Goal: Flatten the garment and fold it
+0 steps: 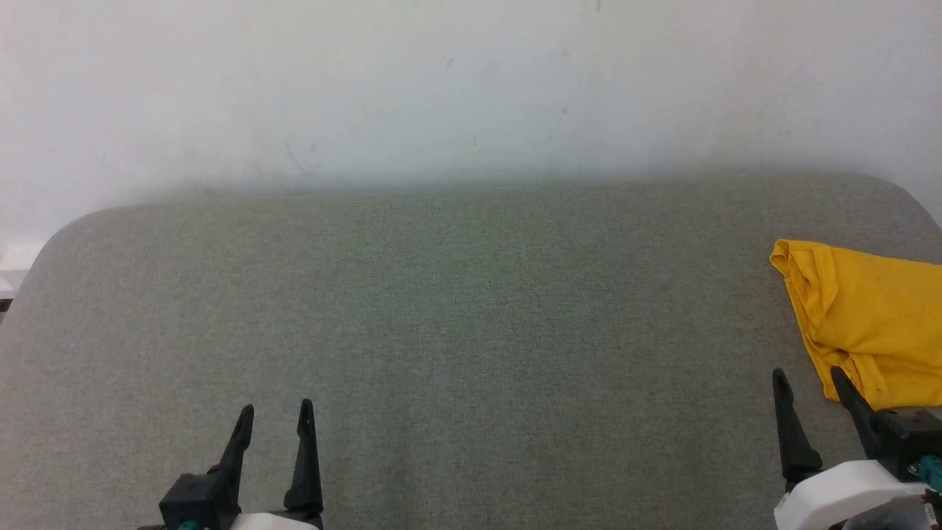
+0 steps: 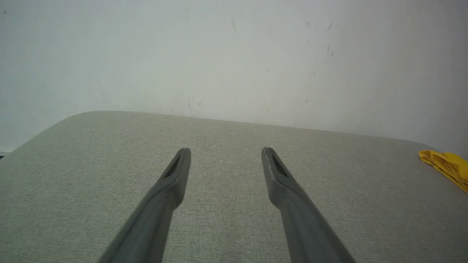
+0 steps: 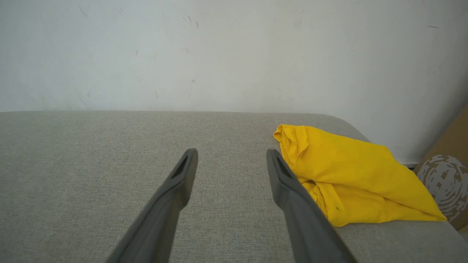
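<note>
The garment (image 1: 868, 316) is a bright yellow bundle of cloth, crumpled at the right edge of a grey fabric surface (image 1: 471, 316); no print shows on it. It also lies right of my right fingers (image 3: 351, 171) and as a small yellow patch at the far right (image 2: 448, 166). My right gripper (image 1: 809, 375) stands open just left of the garment's near corner, holding nothing (image 3: 232, 151). My left gripper (image 1: 276, 408) is open at the lower left over bare fabric (image 2: 226, 150), far from the garment.
A white wall (image 1: 471, 81) rises behind the grey surface, whose far corners are rounded. A brown cardboard box with a white printed pattern (image 3: 444, 182) stands beyond the surface's right end.
</note>
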### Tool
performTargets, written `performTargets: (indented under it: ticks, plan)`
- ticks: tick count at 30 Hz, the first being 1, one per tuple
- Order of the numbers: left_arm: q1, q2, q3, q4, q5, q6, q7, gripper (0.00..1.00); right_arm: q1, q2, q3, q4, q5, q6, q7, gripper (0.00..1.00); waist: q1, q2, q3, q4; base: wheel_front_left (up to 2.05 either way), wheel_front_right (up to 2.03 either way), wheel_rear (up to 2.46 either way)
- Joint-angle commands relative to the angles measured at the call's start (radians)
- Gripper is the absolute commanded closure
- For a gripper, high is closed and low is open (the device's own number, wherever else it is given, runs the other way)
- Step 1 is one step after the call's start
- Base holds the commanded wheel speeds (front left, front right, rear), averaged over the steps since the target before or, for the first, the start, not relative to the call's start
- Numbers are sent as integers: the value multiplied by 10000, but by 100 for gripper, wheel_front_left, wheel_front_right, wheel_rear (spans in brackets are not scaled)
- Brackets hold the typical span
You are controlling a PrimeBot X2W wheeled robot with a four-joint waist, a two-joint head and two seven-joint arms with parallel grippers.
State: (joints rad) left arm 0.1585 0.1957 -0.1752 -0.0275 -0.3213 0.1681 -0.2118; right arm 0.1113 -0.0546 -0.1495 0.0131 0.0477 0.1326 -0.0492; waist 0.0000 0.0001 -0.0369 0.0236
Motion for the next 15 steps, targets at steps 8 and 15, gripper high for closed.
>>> performTargets:
  ticks: [8,15]
  plan:
    - [115,-46,-81,292,-143,-6,-168,0,3,42,133,282,202,-19,-242,0,0,-1,24,-107,0,0,0]
    - [95,-53,-118,485,-200,-71,-248,0,-55,42,163,294,170,-19,-284,0,0,-1,-16,-111,0,0,0]
